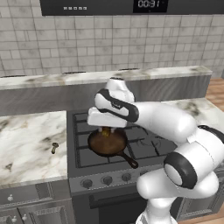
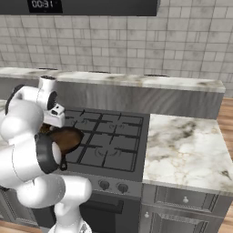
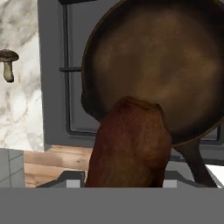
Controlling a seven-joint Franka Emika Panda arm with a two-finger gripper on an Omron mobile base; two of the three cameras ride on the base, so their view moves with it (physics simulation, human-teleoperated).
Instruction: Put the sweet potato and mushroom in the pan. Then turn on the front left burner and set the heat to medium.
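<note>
One sweet potato (image 3: 131,144) sits between the gripper (image 1: 106,129) fingers, and the fingers are closed on its sides. In the hand view it is big and reddish-brown, and its long way runs straight up from the bottom edge toward the pan (image 3: 162,70), so it points along the gripper. Its far end covers a bit of the pan's near rim. In the left base view only a small orange-brown bit (image 1: 105,131) peeks out under the white hand, and it hangs just over the pan (image 1: 109,144), near the back of it. You cannot tell from the pictures if it touches the pan's floor.

The pan is round and dark with a brown inside. It rests on the black grate of the stove (image 1: 87,131), on the front left burner. Its straight black handle (image 1: 129,160) points toward the front of the stove and a little to the right. In the right base view the pan (image 2: 68,136) shows partly behind the white arm.

The mushroom (image 1: 54,148) lies on the marble counter (image 1: 26,144) left of the stove, well apart from the pan. In the hand view the mushroom (image 3: 8,63) has its brown cap up and its pale stem down.

Knobs (image 1: 107,180) sit in a row on the stove's front.
</note>
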